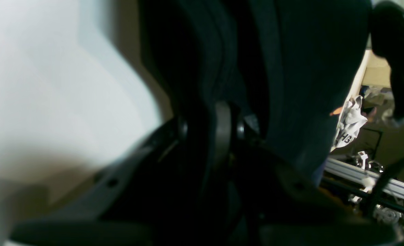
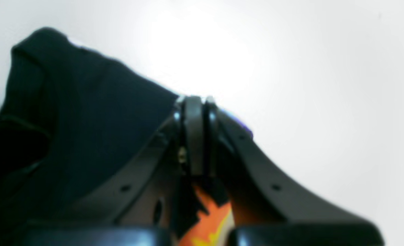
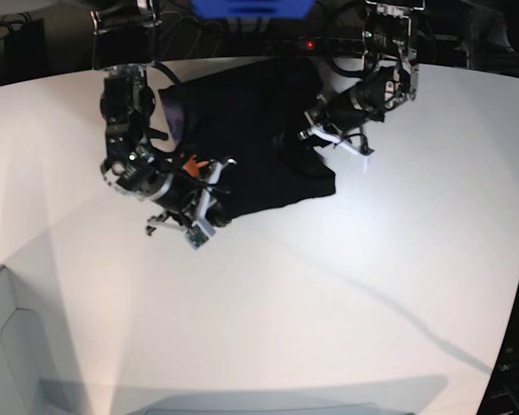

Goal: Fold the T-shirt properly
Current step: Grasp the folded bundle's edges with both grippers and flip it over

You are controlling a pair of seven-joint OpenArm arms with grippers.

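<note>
Base view shows the broad white desk carrying the large black short-sleeved cloth T-shirt, which lies bunched at the desk's far middle with a bit of orange print at its near left edge. The right gripper at that edge is closing over the T-shirt, orange print showing between its fingers. The left gripper at the T-shirt's opposite edge is clamped on dark cloth.
</note>
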